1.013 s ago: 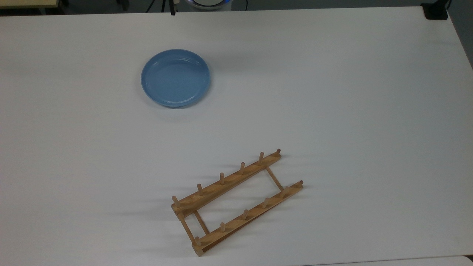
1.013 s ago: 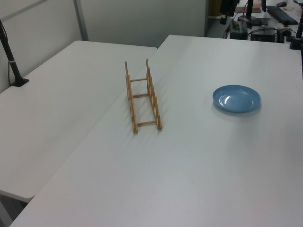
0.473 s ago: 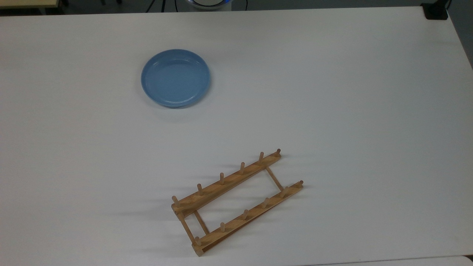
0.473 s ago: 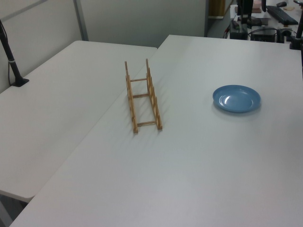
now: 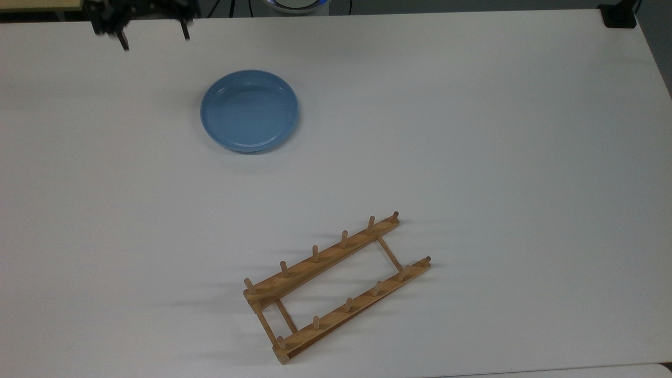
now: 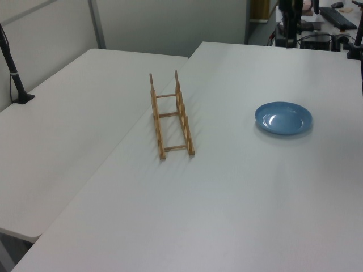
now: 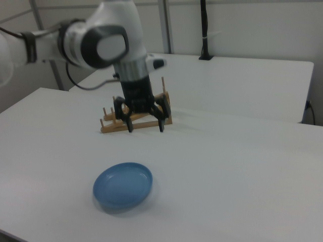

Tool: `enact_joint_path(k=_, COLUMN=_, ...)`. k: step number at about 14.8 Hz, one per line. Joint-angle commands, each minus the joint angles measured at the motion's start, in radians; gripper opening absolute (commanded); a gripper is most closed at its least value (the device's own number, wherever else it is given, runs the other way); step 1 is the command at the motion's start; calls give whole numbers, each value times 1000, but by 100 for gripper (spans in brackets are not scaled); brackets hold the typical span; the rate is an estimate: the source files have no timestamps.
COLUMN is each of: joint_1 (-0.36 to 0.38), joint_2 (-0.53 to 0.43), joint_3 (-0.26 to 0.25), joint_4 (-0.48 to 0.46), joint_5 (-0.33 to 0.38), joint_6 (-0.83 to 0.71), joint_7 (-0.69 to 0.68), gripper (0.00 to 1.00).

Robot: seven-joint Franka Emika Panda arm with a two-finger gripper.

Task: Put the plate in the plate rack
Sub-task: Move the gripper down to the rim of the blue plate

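The light-blue plate (image 5: 249,111) lies flat on the white table (image 5: 472,131), toward the top view's upper left. It also appears at the left view's right (image 6: 283,118) and low in the right view (image 7: 122,185). The wooden plate rack (image 5: 336,286) stands bare, well apart from the plate (image 6: 172,116). My gripper (image 5: 155,38) hangs open above the table's far edge, up and to the left of the plate in the top view, with nothing between its fingers. In the right view the gripper (image 7: 145,127) hovers in front of the rack (image 7: 107,126).
A second white table (image 6: 74,113) adjoins at the left view's left, with a black post (image 6: 14,71) clamped to it. A black block (image 5: 619,16) sits at the top view's upper right corner. Desks with equipment (image 6: 329,17) stand beyond the table.
My gripper has come into the top view at the upper left edge, where it was not seen before. Plate and rack have not moved.
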Motion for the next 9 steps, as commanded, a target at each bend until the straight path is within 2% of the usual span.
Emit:
enact_joint_path(k=1, joint_1=17, joint_2=32, joint_3=-4, joint_4=-100, joint_5=-16, joint_6=137, joint_7=92, gripper=100)
enact_joint_path(k=7, joint_1=36, joint_2=132, joint_3=2, joint_4=-117, joint_5=-13, joint_6=184, joint_7=173, gripper=100)
enact_joint_path(k=9, joint_1=45, joint_2=161, joint_3=0, joint_4=-117, joint_5=-13, joint_6=184, joint_7=173, gripper=96)
